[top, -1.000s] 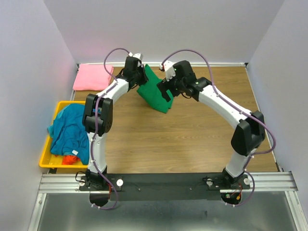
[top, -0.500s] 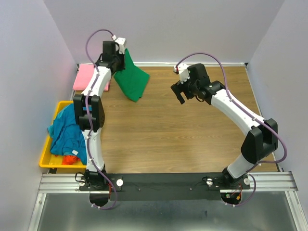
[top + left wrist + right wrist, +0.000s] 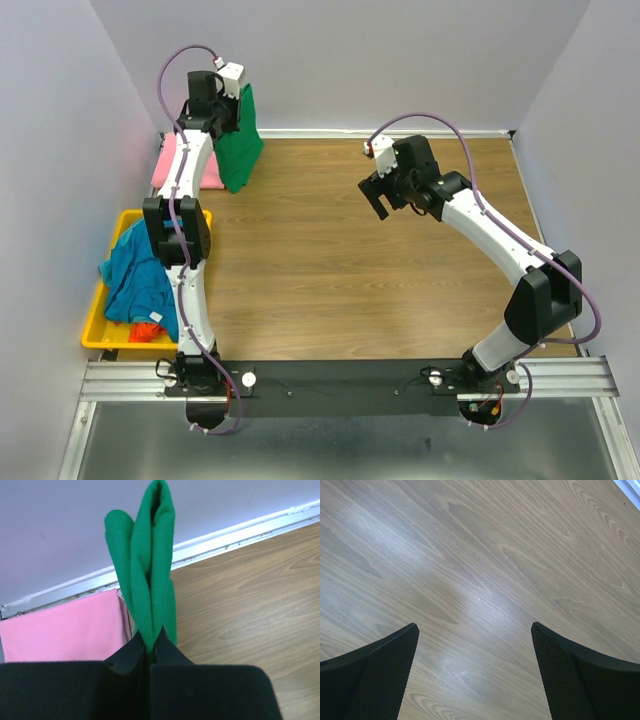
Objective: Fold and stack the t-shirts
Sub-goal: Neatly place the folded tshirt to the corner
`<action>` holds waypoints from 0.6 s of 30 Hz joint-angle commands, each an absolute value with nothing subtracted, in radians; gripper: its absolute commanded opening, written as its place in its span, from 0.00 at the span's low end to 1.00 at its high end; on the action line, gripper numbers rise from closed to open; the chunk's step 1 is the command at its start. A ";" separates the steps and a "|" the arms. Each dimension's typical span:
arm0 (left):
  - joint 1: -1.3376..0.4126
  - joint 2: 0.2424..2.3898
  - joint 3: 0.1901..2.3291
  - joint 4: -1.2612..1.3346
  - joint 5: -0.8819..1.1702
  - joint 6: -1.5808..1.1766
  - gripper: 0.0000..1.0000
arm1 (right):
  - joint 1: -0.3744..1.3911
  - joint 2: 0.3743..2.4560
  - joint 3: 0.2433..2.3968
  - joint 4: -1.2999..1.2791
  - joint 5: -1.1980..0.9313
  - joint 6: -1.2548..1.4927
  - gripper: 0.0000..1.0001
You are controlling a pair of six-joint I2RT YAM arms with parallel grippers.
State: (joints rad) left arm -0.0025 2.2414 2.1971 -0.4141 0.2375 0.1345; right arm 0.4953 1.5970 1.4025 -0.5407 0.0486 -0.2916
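Note:
My left gripper [image 3: 232, 112] is shut on the folded green t-shirt [image 3: 240, 145], which hangs from it at the back left, its lower edge over the right side of the folded pink t-shirt [image 3: 172, 168]. In the left wrist view the green t-shirt [image 3: 147, 575] sticks up from between my closed jaws, with the pink t-shirt [image 3: 65, 625] below left. My right gripper [image 3: 385, 197] is open and empty above the bare wooden table; the right wrist view shows only wood between its fingers [image 3: 375, 675]. The teal-blue t-shirt [image 3: 145, 275] lies crumpled in the bin, an orange-red one [image 3: 148, 330] peeking out beneath it.
A yellow plastic bin [image 3: 95, 335] stands at the left edge of the table. White walls close the table in at the back and both sides. The wooden table top [image 3: 350, 270] stretches between the two arms.
My left gripper has carried the green t-shirt from the table's back middle leftward and up to over the pink t-shirt. My right gripper drew back to the right.

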 commanded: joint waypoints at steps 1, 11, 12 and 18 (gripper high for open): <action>0.034 2.261 2.246 -0.414 0.285 0.138 0.00 | 0.489 1.578 1.391 -0.554 0.075 -0.310 1.00; 0.075 2.211 2.243 -0.387 0.336 0.071 0.00 | 0.489 1.603 1.410 -0.555 0.072 -0.311 1.00; 0.078 2.203 2.237 -0.377 0.344 0.063 0.00 | 0.489 1.608 1.411 -0.555 0.071 -0.311 1.00; 0.120 2.218 2.226 -0.362 0.376 0.031 0.00 | 0.489 1.611 1.410 -0.555 0.072 -0.311 1.00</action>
